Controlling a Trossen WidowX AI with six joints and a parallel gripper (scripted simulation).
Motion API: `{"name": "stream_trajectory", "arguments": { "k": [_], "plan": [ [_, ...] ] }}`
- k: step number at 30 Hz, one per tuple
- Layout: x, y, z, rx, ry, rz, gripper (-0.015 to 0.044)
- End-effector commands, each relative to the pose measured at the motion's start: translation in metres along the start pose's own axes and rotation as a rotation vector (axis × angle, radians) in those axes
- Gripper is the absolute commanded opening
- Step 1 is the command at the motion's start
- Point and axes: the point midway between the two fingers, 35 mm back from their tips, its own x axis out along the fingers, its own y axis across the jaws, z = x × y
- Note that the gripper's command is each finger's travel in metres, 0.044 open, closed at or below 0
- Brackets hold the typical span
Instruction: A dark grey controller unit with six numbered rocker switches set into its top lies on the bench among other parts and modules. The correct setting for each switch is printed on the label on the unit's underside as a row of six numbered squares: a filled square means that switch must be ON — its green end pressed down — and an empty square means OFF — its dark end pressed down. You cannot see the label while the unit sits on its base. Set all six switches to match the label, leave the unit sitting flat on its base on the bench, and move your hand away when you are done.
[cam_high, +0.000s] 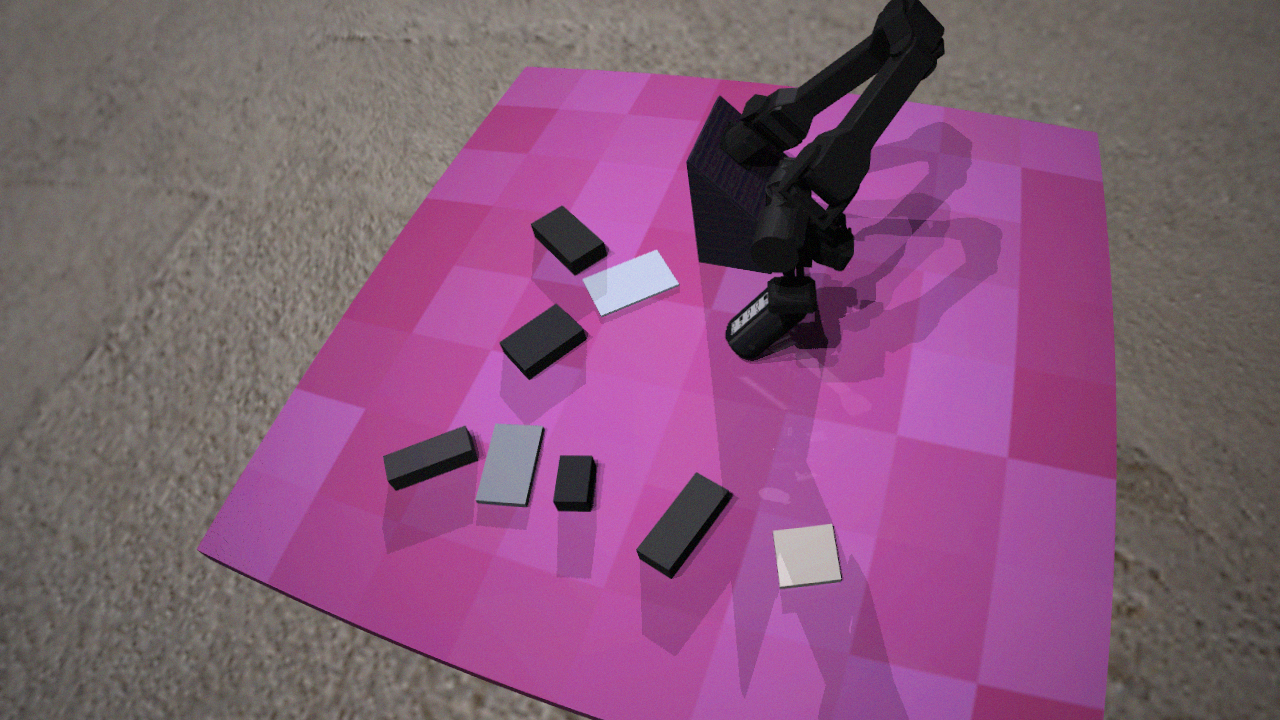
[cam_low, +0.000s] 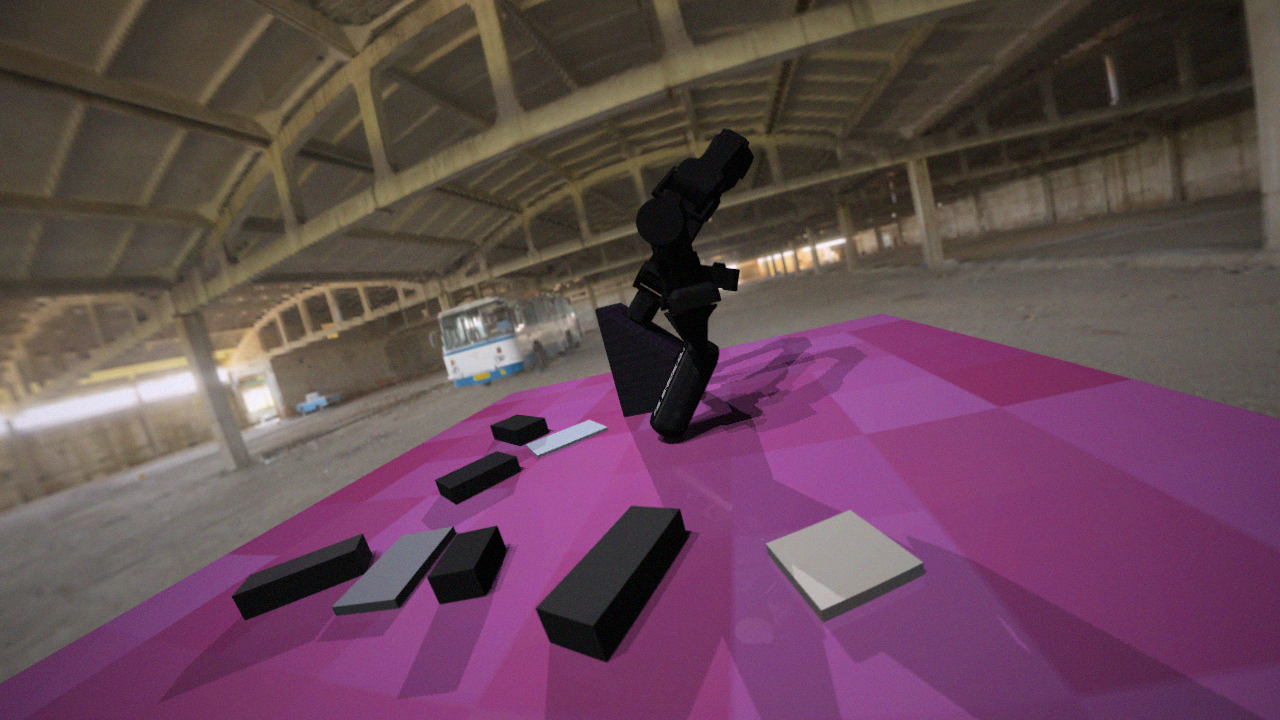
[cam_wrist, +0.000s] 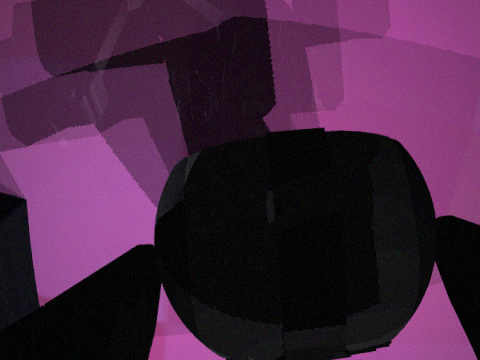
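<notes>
The dark controller unit (cam_high: 771, 333) (cam_low: 685, 394) (cam_wrist: 325, 250) is tilted steeply, its lower end at or just above the bench and its upper end in my gripper (cam_high: 793, 284) (cam_low: 696, 340) (cam_wrist: 299, 249). The gripper is shut on the unit, with one finger against each side in the wrist view. The white label (cam_high: 750, 314) (cam_low: 671, 379) on the underside faces the left in the top view; its squares are too small and slanted to read surely. The rocker switches are hidden in the top and exterior views, and none can be made out in the wrist view.
A tall dark wedge-shaped block (cam_high: 726, 219) (cam_low: 631, 371) stands close behind and left of the unit. Several dark blocks, including one long block (cam_high: 684, 523) (cam_low: 613, 577), lie farther off. A cream square plate (cam_high: 807, 556) (cam_low: 843, 559) and two flat grey or white plates also lie on the bench.
</notes>
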Motion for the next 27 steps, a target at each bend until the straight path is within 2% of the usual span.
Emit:
{"name": "stream_trajectory", "arguments": {
  "k": [1,27],
  "plan": [
    [-0.001,0.0,-0.007,0.001,0.012,0.002,0.0338],
    [-0.007,0.0,-0.028,0.001,0.014,0.002,0.0338]
  ]
}}
